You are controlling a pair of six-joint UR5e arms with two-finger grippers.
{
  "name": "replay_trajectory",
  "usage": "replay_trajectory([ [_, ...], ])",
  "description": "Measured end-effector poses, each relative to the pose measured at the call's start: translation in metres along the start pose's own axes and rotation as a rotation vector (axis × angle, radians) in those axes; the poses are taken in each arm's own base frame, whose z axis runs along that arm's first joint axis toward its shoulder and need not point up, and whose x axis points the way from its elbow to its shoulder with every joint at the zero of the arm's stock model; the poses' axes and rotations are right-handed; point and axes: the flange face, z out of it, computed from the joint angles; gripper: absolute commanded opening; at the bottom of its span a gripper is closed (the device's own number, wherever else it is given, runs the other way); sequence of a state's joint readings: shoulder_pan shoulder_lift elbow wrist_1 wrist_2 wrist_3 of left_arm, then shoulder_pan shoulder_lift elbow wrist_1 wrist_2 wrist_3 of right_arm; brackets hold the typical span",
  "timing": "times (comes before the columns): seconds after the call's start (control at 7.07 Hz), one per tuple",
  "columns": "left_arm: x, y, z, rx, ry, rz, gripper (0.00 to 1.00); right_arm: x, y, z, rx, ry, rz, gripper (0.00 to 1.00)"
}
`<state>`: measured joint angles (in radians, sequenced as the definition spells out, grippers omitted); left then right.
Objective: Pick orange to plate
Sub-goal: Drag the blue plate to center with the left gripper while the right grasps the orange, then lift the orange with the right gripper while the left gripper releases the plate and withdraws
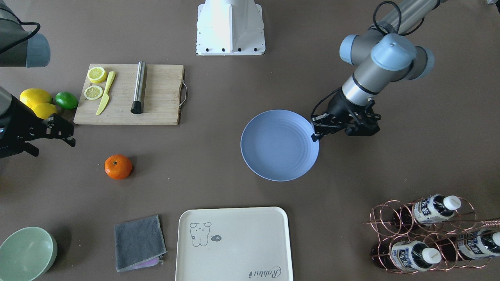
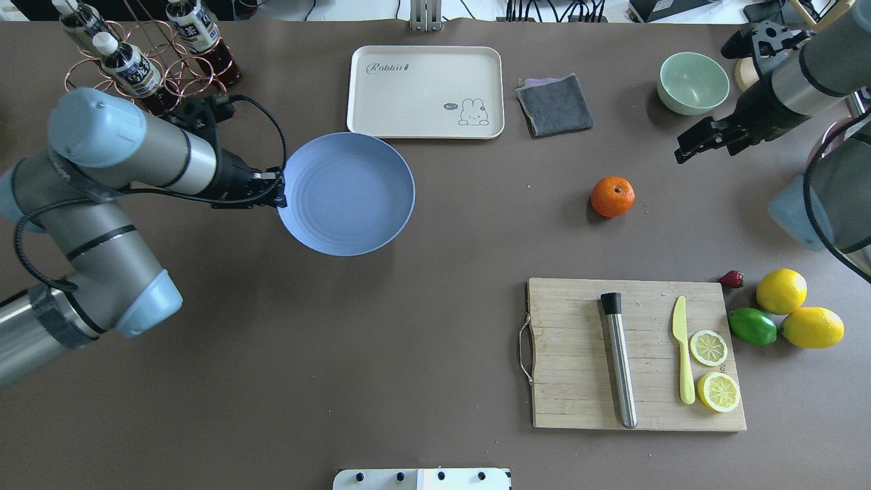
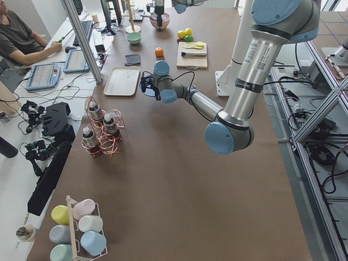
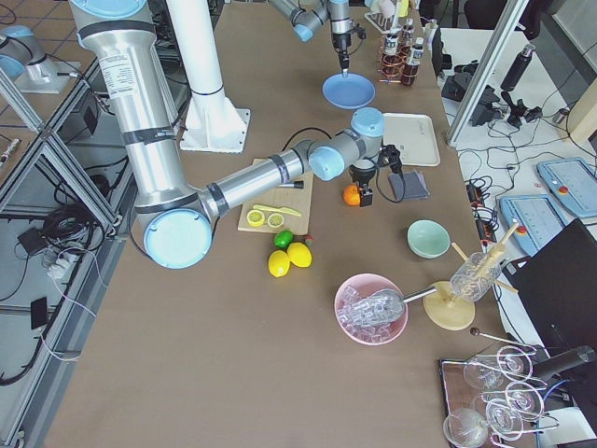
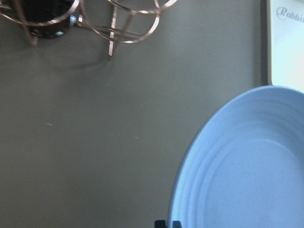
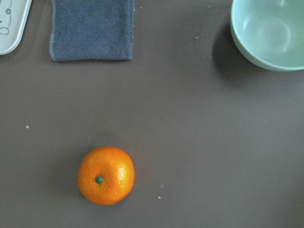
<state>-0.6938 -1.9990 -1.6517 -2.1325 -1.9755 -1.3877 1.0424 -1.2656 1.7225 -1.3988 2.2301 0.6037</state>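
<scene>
Orange [image 2: 612, 197] on the desk [image 2: 408, 340], near my right jaws but untouched, those spread open and empty, my left jaws pinched on the plate [image 2: 354, 204] rim.

— Is the light good?
— Bright and even, from overhead. The orange [image 6: 106, 175] and the green bowl [image 6: 268, 33] throw soft, short shadows on the matte worktop [image 2: 272, 381].
— Any glare?
— The white robot base [image 1: 230, 27] at the worktop's edge is blown out. The tray [image 5: 287, 42] washes pale.
— Sharpness?
— The left wrist view is soft, and the plate [image 5: 247, 166] there is slightly blurred. The side views stretch, so the frame post [image 3: 82, 41] leans.
</scene>
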Motion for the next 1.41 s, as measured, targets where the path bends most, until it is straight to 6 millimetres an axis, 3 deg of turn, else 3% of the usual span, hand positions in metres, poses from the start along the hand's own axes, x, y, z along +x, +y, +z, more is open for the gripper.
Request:
replay_trajectory([
  [0.14, 0.035, 0.042, 0.028, 0.007, -0.013, 0.013, 0.0, -0.027, -0.012, 0.02, -0.006, 0.015, 0.031, 1.0],
  [0.28, 0.052, 0.073, 0.046, 0.012, -0.018, 0.023, 0.0, -0.046, -0.021, 0.038, -0.013, 0.031, 0.049, 0.99],
  [0.42, 0.063, 0.091, 0.058, 0.013, -0.021, 0.024, 0.0, -0.057, -0.025, 0.053, -0.02, 0.046, 0.051, 0.99],
  [0.99, 0.076, 0.105, 0.072, 0.009, -0.025, 0.017, 0.0, -0.068, -0.018, 0.12, -0.032, 0.062, 0.008, 0.98],
  [1.13, 0.076, 0.106, 0.072, 0.009, -0.024, 0.015, 0.0, -0.072, -0.011, 0.131, -0.045, 0.064, 0.013, 0.94],
  [1.27, 0.076, 0.107, 0.073, 0.008, -0.025, 0.014, 0.0, -0.073, -0.007, 0.136, -0.052, 0.067, 0.016, 0.76],
  [1.41, 0.075, 0.107, 0.074, 0.006, -0.027, 0.014, 0.77, -0.073, -0.005, 0.139, -0.053, 0.073, 0.017, 0.19],
])
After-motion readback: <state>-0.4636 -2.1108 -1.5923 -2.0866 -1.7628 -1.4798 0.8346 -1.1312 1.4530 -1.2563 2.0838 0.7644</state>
